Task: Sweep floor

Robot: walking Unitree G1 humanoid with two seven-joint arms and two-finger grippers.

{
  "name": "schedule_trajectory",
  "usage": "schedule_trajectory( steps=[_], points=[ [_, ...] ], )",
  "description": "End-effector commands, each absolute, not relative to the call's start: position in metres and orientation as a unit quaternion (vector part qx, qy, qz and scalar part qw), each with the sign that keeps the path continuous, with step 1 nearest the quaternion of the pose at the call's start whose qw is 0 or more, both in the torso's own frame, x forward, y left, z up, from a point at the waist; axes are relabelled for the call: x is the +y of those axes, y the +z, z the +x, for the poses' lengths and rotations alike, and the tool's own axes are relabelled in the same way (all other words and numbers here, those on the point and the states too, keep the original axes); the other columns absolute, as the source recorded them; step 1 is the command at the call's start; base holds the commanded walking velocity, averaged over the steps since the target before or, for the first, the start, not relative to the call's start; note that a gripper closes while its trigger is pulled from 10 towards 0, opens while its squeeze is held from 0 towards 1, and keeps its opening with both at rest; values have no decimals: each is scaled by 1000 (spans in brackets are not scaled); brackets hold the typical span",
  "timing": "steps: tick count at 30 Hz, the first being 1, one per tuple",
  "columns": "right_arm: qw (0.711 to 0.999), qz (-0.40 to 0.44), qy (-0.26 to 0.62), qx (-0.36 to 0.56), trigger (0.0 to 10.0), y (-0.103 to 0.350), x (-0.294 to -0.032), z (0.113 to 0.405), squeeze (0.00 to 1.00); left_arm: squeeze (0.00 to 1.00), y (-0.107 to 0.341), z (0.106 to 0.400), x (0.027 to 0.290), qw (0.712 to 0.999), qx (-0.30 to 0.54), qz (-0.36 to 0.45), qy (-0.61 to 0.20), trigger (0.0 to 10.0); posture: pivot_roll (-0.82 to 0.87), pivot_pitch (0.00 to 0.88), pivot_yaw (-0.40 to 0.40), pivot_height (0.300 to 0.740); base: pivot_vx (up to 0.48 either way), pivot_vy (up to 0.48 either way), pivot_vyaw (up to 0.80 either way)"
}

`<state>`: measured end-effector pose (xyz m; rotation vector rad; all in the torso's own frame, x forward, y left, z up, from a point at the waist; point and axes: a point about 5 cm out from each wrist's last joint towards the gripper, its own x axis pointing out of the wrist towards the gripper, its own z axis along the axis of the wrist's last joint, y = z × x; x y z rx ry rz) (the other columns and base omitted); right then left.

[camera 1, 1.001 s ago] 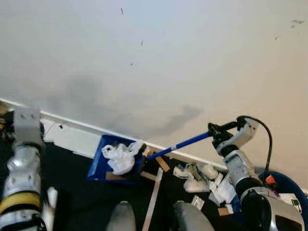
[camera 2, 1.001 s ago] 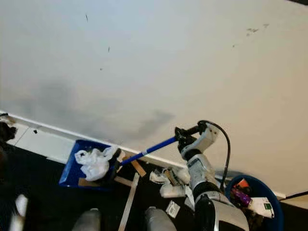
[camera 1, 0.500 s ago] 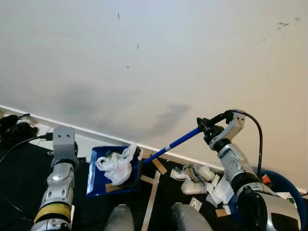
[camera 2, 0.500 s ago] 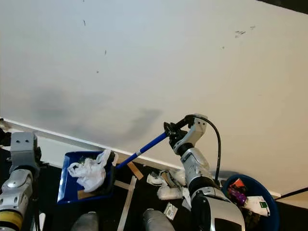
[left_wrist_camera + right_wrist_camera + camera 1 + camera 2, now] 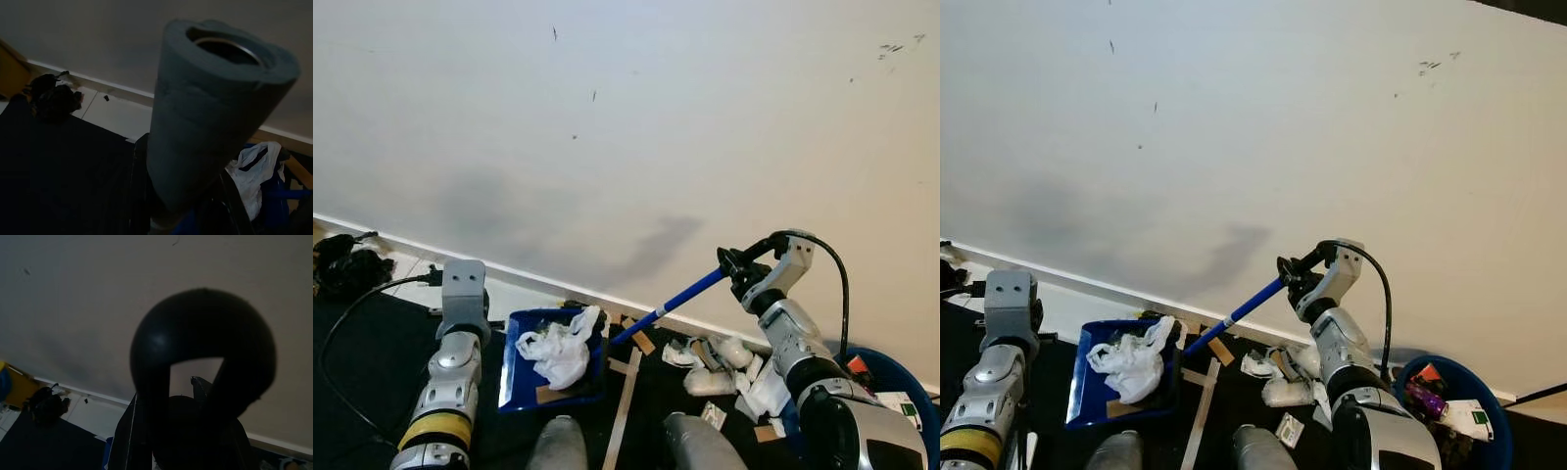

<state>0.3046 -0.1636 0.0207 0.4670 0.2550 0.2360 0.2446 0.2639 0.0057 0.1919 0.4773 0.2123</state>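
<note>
- A broad off-white painted wall (image 5: 636,117) fills the upper part of both eye views; it carries a few small dark specks and soft grey shadow patches low down.
- A white skirting board (image 5: 548,279) runs along the foot of the wall, slanting down from left to right in the head camera pictures.
- Below it lies a dark, nearly black floor (image 5: 362,362), with a strip of pale tile (image 5: 115,115) just in front of the skirting board.
- The right gripper (image 5: 736,268) is raised near the wall, its black fingers clamped around the top of a long blue broom handle (image 5: 677,298); in the right wrist view the handle's black looped end cap (image 5: 203,357) sits right before the camera.
- The handle slopes down to the left, and its lower end meets the right edge of a blue plastic dustpan (image 5: 521,367) lying on the dark floor close to the skirting board.
- A crumpled white plastic bag (image 5: 560,348) rests in the dustpan.
- The left gripper (image 5: 181,205) is closed on a thick grey foam-covered tube (image 5: 210,107), upright, just left of the dustpan.
- Scraps of white crumpled paper (image 5: 710,367) and light wooden strips (image 5: 625,397) litter the floor between the dustpan and the right arm.
- A round blue bucket (image 5: 1454,411) holding mixed rubbish stands at the far right, near the wall.
- A tangled black bundle of cable (image 5: 342,264) sits at the far left beside the skirting board.
</note>
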Motion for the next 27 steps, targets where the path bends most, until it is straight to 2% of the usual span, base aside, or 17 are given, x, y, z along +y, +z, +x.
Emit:
schedule_trajectory(
  steps=[1,8,18,25,27],
  points=[
    [960,230,113,111,10000,26,-169,307,0,0,-9,241,243,961,259,48,84,10000,130,19,-112,740,0,0,-800],
    [960,230,114,110,10000,26,-168,308,0,0,-9,243,240,962,256,50,79,10000,132,20,-114,740,0,0,-686],
    [961,230,109,112,10000,26,-167,308,0,0,-5,251,234,964,249,43,80,10000,133,26,-109,740,0,0,0],
    [960,252,63,103,10000,22,-168,304,0,0,9,269,233,969,233,68,48,10000,165,15,-16,740,0,0,0],
    [960,254,62,103,10000,21,-167,304,0,0,11,270,234,969,232,70,45,10000,168,14,-12,740,0,0,0]
  ],
)
